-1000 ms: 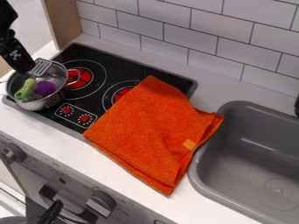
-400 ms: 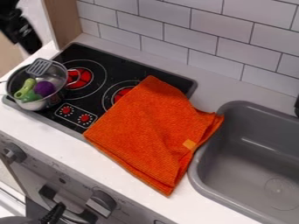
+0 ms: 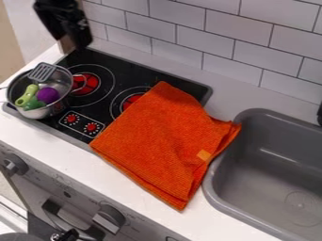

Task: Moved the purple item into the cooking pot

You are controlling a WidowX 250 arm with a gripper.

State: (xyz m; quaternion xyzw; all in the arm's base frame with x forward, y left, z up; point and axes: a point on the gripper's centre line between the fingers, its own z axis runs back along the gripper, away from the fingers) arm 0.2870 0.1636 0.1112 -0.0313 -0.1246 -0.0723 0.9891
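Note:
My gripper [image 3: 80, 42] hangs at the upper left of the camera view, above the back left corner of the stove and up and to the right of the pot. The metal cooking pot [image 3: 41, 113] stands on the stove's left side. Inside it lies the round purple item [image 3: 48, 95], against a green toy [image 3: 27, 95]. A slotted spatula head [image 3: 42, 71] rests across the pot's back rim.
An orange cloth [image 3: 160, 141] covers the right part of the black stove [image 3: 116, 70] and reaches the edge of the grey sink [image 3: 252, 179]. Behind runs a tiled wall [image 3: 207, 28]; a wooden panel stands at the upper left.
My gripper has risen from over the pot and moved right, towards the stove's back corner. The purple item has stayed in the pot, beside the green toy.

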